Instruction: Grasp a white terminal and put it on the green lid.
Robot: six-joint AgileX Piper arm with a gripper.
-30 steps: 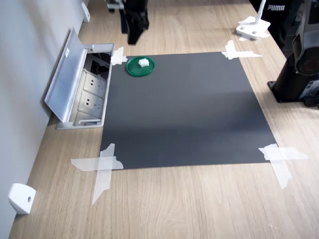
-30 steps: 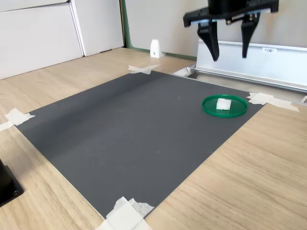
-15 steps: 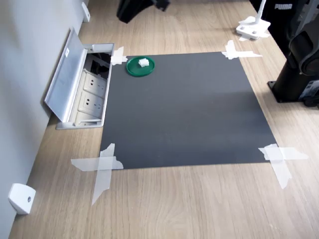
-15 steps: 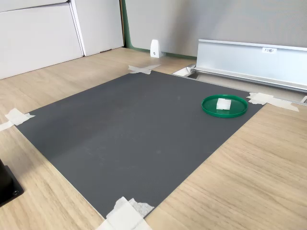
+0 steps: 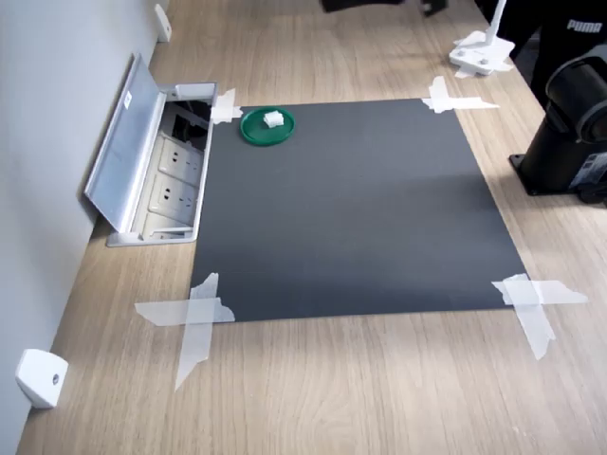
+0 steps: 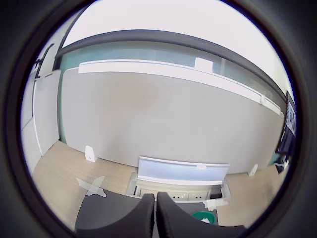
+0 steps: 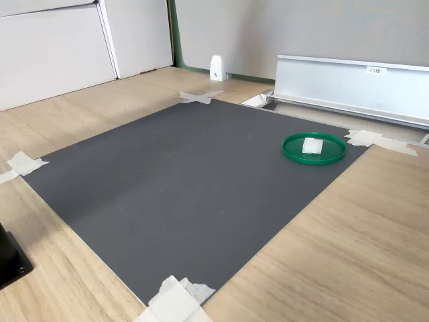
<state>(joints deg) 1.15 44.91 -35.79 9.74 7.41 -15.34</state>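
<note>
Resting inside the green lid [image 7: 314, 149] — white terminal [image 7: 312, 145], tool [image 6: 155, 210] fingers pressed together, empty.

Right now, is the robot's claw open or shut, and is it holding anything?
End effector: shut and empty in the wrist view; the white terminal lies on the green lid.

"puma" — on black bag [image 5: 569, 38]
</note>
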